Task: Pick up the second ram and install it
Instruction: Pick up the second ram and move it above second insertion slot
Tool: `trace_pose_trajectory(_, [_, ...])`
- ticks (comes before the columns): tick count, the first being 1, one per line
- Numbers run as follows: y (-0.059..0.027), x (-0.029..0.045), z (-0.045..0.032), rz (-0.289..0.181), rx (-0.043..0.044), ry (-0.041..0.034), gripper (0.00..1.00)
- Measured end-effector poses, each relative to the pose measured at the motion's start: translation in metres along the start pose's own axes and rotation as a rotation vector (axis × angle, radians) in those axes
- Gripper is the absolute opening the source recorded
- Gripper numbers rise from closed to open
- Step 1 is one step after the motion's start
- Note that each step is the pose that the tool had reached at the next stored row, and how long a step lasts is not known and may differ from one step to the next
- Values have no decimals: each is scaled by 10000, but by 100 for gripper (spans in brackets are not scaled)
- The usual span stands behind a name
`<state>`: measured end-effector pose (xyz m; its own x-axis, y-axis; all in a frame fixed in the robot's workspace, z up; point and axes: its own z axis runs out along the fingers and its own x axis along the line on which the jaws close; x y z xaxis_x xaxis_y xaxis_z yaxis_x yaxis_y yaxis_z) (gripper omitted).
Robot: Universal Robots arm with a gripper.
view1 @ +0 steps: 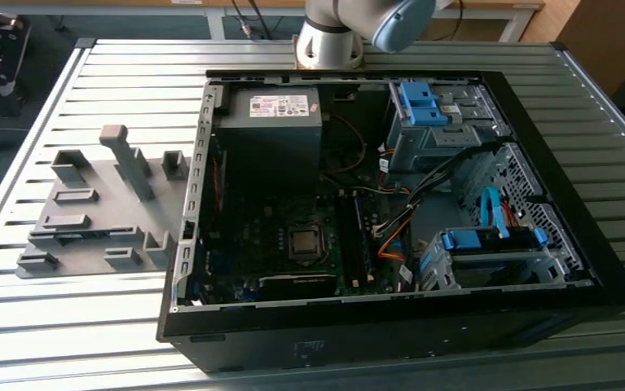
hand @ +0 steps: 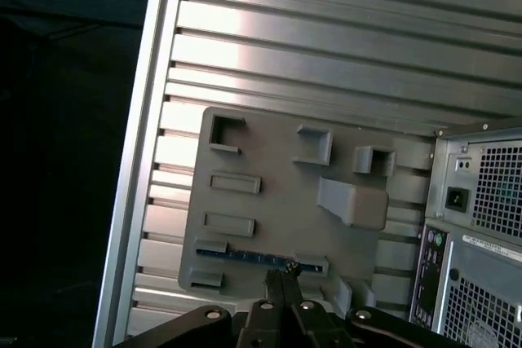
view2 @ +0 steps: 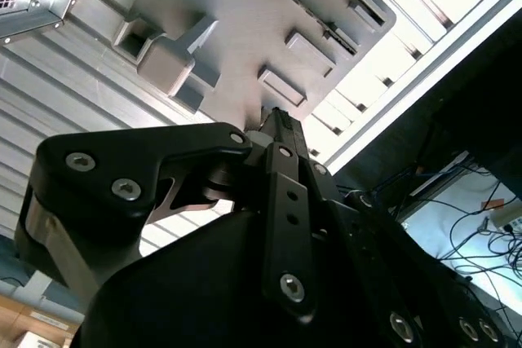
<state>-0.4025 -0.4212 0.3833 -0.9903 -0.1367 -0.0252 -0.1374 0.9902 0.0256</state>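
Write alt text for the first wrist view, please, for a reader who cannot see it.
The hand, closed, points at a thin blue-green ram strip sitting in a grey holder plate. The plate rests on a slatted metal table, beside the rear panel of a computer case.

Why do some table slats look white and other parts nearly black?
In the first wrist view, light glares off the table slats, while the second ram lies evenly lit. In the second wrist view, far slats wash out white and the gripper looks dark. In the exterior view, the computer case interior is shadowed.
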Motion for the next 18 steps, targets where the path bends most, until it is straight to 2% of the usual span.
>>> trace_pose_trajectory(8, [-42, 8, 5, -198, 51, 13, 11])
trace_pose_trajectory(18, [-45, 9, 19, -1473, 19, 41, 11])
